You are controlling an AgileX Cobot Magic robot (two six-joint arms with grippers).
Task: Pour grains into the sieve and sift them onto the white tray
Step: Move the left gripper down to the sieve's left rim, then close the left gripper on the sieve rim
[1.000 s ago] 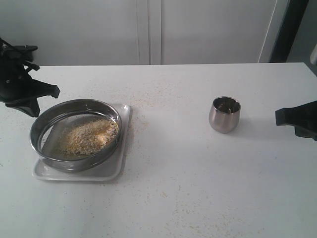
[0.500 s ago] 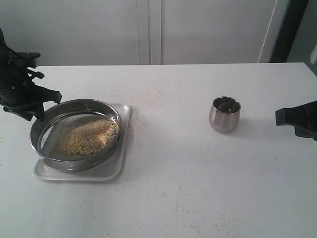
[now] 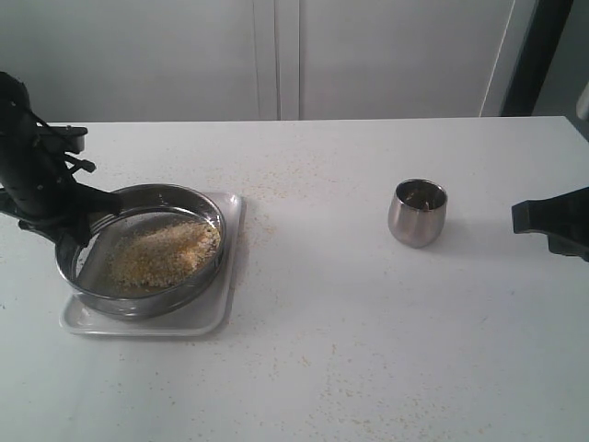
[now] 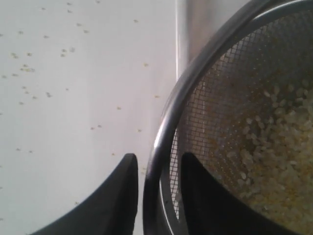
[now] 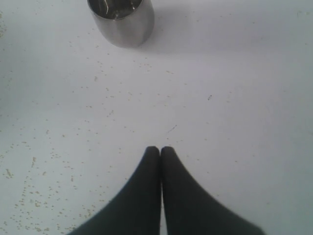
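Observation:
The steel sieve (image 3: 189,197) rests on the white tray (image 3: 90,321) at the left, with a heap of yellow and whitish grains (image 3: 161,250) on its mesh. My left gripper (image 3: 78,230) is at the sieve's left rim. In the left wrist view the gripper (image 4: 159,156) is open and straddles the rim of the sieve (image 4: 195,73): one finger is outside and one inside over the mesh, with a small gap on each side. Grains (image 4: 274,127) lie beyond the inner finger. My right gripper (image 3: 520,218) hovers at the far right, and the right wrist view shows it (image 5: 160,149) shut on nothing.
A small steel cup (image 3: 417,214) stands upright right of centre, ahead of the right gripper, also seen as a cup (image 5: 122,19) from the wrist. Stray grains dot the white table (image 3: 331,368). A strip of tray (image 4: 200,29) shows beside the sieve.
My left gripper has come down and toward the sieve, from beside and above it to straddling its rim. The right arm, cup and sieve have not moved.

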